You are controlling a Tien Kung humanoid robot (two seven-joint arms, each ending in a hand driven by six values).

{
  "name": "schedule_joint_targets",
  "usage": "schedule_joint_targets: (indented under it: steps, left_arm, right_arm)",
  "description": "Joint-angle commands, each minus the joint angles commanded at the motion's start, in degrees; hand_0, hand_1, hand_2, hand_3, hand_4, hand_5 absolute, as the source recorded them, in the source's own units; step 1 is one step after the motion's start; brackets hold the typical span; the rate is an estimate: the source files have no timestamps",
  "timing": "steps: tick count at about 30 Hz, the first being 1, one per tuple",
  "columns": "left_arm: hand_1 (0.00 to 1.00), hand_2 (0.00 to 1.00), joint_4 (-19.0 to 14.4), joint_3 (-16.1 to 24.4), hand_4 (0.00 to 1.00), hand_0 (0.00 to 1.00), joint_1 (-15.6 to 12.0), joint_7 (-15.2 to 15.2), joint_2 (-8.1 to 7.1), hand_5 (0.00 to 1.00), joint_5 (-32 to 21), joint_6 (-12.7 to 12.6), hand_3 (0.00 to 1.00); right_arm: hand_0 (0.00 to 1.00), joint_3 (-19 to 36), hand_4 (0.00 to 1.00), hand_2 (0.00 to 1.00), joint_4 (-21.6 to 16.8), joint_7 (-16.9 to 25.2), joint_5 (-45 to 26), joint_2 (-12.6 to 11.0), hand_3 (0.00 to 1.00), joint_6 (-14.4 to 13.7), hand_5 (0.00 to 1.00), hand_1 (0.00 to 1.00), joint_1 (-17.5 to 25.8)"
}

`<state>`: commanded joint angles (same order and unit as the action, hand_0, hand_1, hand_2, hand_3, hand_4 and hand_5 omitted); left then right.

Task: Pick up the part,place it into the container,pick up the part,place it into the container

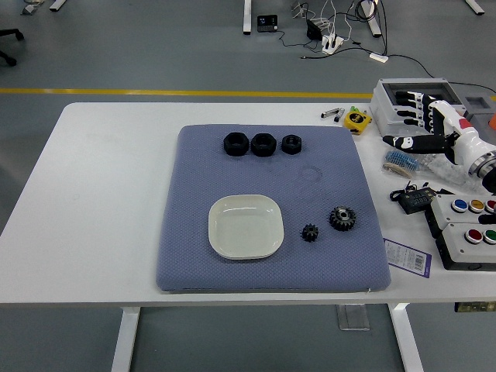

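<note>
A white square dish [245, 226] sits empty on the blue-grey mat [271, 209], front centre. Two black gears lie to its right: a small one [310, 232] and a larger one [342, 218]. Three black nuts stand in a row at the mat's back: left [235, 144], middle [263, 144], right [291, 144]. My right hand [422, 128], black and white, hovers over the table's right side, beyond the mat's right edge, fingers spread and holding nothing. My left arm is out of view.
At the right of the table stand a grey case [418, 101], two button boxes [469, 225], a black device [416, 200], a blue brush [401, 161], a yellow tape measure [356, 119] and a purple card [408, 256].
</note>
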<state>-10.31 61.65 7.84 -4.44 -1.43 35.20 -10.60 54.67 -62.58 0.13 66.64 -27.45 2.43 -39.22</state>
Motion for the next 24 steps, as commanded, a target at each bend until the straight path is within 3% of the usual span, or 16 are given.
schedule_joint_targets:
  steps: [6,13,24]
  left_arm:
    - [0.638,0.643,0.0,0.07,0.619,0.71,0.09,0.06,-0.02,0.701,-0.15,-0.02,0.568]
    - [0.637,0.643,0.0,0.15,0.62,0.71,0.12,0.0,-0.08,0.702,-0.1,0.02,0.568]
    - [0.632,0.643,0.0,0.4,0.621,0.71,0.09,-0.02,-0.19,0.703,-0.14,-0.01,0.567]
  right_arm:
    - [0.83,-1.6,0.892,0.841,-5.31,-1.77,12.29,-1.72,0.876,4.93,0.02,0.809,-1.06]
    - [0.804,-9.26,0.909,0.797,-8.8,-4.02,27.11,-3.7,0.821,9.64,0.045,0.773,-5.09]
    - [0.805,-22.02,0.918,0.796,-8.0,-6.34,28.05,-2.91,0.817,12.23,0.062,0.772,-11.31]
